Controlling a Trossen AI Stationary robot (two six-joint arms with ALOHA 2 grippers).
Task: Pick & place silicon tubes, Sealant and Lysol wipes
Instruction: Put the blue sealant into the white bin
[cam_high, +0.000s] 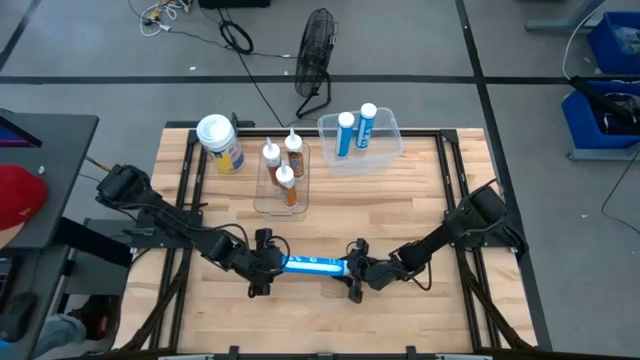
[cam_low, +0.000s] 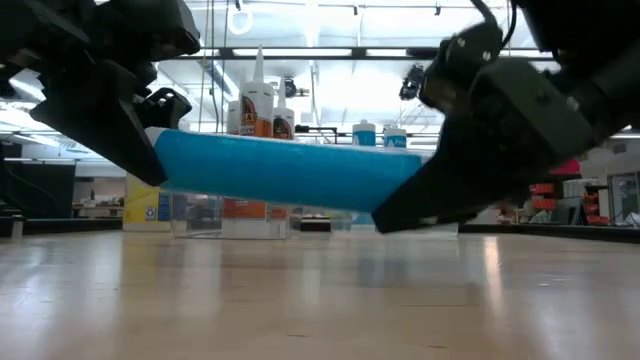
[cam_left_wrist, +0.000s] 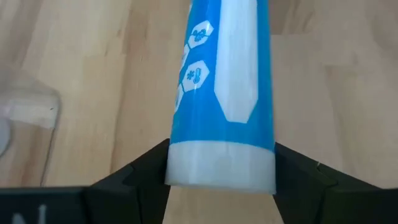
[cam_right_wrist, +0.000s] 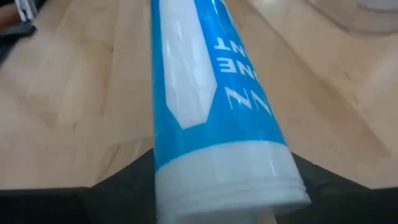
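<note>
1. High view: two blue tubes stand in the clear bin at 1 o'clock from table centre; three orange-labelled tubes sit in a clear tray near 12. Judged placed.
2. Lysol wipes stand upright on the bare table at 11 o'clock, outside any container; judged still to go.
3. Third blue tube is level, off the wood, near 6 o'clock.
4. Left gripper clamps its 9 o'clock end; right gripper is at the 3 o'clock end, fingers flanking it, full grasp uncertain.

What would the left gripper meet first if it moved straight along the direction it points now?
The left gripper points mostly downward, so probably the table top beneath the blue tube it grips.
</note>
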